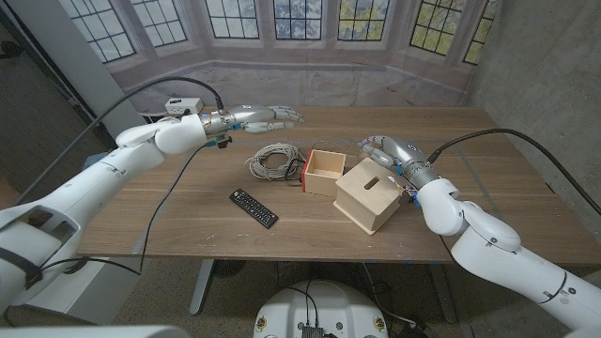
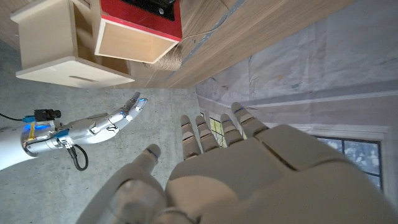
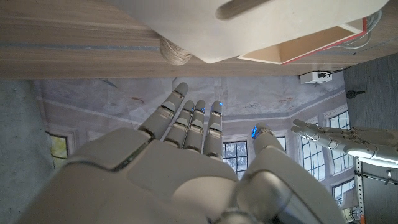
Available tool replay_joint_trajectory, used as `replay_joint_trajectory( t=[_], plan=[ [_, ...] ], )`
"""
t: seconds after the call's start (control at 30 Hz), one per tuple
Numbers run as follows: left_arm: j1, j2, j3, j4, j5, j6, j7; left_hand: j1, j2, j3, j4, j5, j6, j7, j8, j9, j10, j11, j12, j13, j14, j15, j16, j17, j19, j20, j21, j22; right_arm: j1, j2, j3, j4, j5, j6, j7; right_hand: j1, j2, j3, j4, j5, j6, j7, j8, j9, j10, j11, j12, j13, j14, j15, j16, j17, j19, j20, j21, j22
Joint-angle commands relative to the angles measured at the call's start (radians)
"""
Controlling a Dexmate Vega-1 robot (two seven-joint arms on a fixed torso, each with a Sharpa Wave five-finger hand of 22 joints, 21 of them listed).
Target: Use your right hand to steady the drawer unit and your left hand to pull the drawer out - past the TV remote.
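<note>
— Where did I have the left robot hand [image 1: 268,117]?

— I had it raised over the far side of the tabletop [image 1: 188,202], fingers stretched out straight and apart, gripping nothing. My wrist camera showed the same spread fingers [image 2: 205,134].

— And the right robot hand [image 1: 383,150]?

— I had it just behind the drawer unit [image 1: 369,193], fingers extended and empty; whether it touched the unit I could not tell.

— The drawer?

— The red-fronted drawer [image 1: 324,172] stood pulled out of the wooden unit toward the robot's left, its inside open to view. The TV remote [image 1: 254,207] lay on the tabletop nearer the robot, to the left of the unit and apart from it. A coil of grey cable [image 1: 275,159] lay just beside the drawer's red front.
</note>
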Motion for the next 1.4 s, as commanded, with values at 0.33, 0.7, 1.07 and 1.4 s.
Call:
replay_joint_trajectory(
  t=[0.33, 0.7, 1.07, 1.4],
  plan=[
    [0.151, -0.035, -0.032, -0.109, -0.249, 0.363, 0.107, 0.019, 0.004, 0.018, -0.007, 0.001, -0.004, 0.021, 0.005, 0.002, -0.001, 0.018, 0.002, 0.0, 0.004, 0.012, 0.002, 0.001, 0.006, 0.011, 0.002, 0.002, 0.088, -0.003, -0.044, 0.086, 0.158, 0.006, -0.015, -0.003, -0.009, 0.002, 0.0, 0.005, -0.002, 0.011, -0.004, 0.0, 0.0, 0.011, 0.001, 0.001, 0.012, 0.0, 0.006, 0.004, 0.002, 0.0, 0.0, 0.003],
    [0.154, -0.133, 0.012, -0.064, -0.316, 0.391, 0.153, 0.032, 0.003, 0.029, -0.019, 0.0, 0.0, 0.024, 0.006, 0.001, -0.002, 0.023, 0.002, 0.0, 0.002, 0.017, 0.0, -0.001, 0.003, 0.016, 0.0, 0.002, 0.101, -0.04, -0.036, 0.091, 0.205, -0.002, -0.023, -0.001, -0.007, 0.004, -0.002, 0.005, -0.003, 0.017, -0.004, 0.0, -0.002, 0.015, 0.0, 0.001, 0.011, 0.002, 0.004, 0.003, -0.001, 0.002, -0.001, 0.003],
    [0.2, -0.156, 0.025, -0.078, -0.339, 0.431, 0.208, 0.044, 0.002, 0.039, -0.03, -0.002, 0.0, 0.028, 0.006, 0.0, -0.002, 0.027, 0.002, -0.001, 0.01, 0.018, 0.003, -0.002, 0.004, 0.017, 0.0, 0.002, 0.043, -0.058, 0.062, 0.09, 0.295, 0.025, -0.103, -0.001, -0.004, 0.003, -0.003, 0.005, -0.003, 0.015, -0.004, 0.0, -0.004, 0.011, 0.0, 0.001, 0.007, 0.002, 0.003, 0.004, -0.007, 0.001, -0.004, 0.003],
    [0.255, -0.165, 0.011, -0.126, -0.378, 0.472, 0.258, 0.05, 0.002, 0.045, -0.034, -0.003, -0.001, 0.03, 0.006, 0.0, -0.003, 0.028, 0.002, -0.001, 0.011, 0.018, 0.002, -0.002, 0.005, 0.017, 0.0, 0.002, 0.017, -0.039, 0.105, 0.122, 0.36, 0.087, -0.16, 0.0, -0.003, 0.003, -0.004, 0.005, -0.004, 0.014, -0.004, 0.0, -0.005, 0.011, 0.0, 0.001, 0.005, 0.001, 0.003, 0.004, -0.01, 0.0, -0.004, 0.003]
  ],
)
